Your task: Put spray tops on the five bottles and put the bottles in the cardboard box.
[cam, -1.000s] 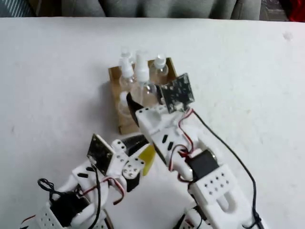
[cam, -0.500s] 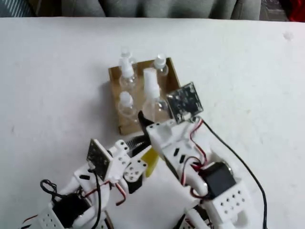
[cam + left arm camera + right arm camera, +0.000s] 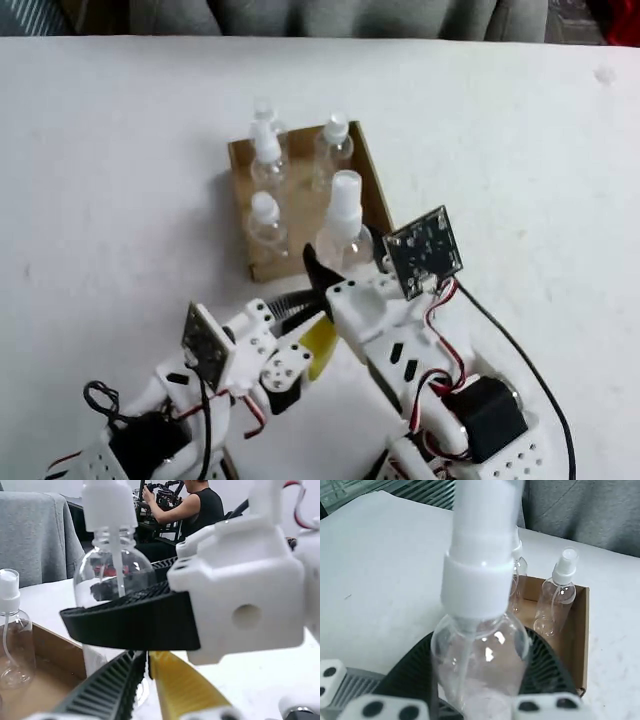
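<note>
At the left, the left jaws are seen drawn together with nothing between them, their tips low over the tabletop (image 3: 120,180) and just beside the foot of the held bottle (image 3: 343,238). Further along, the cardboard box (image 3: 298,185) is found with the other bottles (image 3: 264,218) standing upright in it, each fitted with a white top. One more is seen at the far wall, though whether it stands inside the box or behind it cannot be told. At the box's near right corner the held bottle is kept upright, its spray top (image 3: 345,190) already fitted. Whether its base is over the box floor or just outside the wall cannot be settled. It is clamped round its rounded body by the right jaws, which are wrapped on either side of it below the shoulder. The bottle is judged to be light, empty, clear plastic. It is probably smooth and slippery, thin-walled enough to give under a hard squeeze, and made somewhat top-heavy by the sprayer. It is best taken at the widest part of the body, as it is held here. The spray top is better left alone, since it could be twisted or pulled loose.
</note>
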Tool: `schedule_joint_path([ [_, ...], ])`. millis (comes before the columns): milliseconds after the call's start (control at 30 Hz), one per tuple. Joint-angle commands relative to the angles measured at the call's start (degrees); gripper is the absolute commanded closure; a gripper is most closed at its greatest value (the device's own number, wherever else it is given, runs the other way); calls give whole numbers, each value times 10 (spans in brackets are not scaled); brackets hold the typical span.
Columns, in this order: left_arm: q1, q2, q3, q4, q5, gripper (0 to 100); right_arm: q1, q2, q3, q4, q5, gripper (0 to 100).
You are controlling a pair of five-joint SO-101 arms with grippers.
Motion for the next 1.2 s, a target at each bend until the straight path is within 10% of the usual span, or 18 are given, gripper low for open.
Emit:
schedule_joint_path([
  [0,-18,7,10,-12,-5,980,-36,-32,-33,19,3,981],
  [800,-48,7,0,92,-18,980,87,-80,51,-64,29,982],
  [1167,-266,7,-19,231,-98,980,115,-80,164,-229,25,982],
])
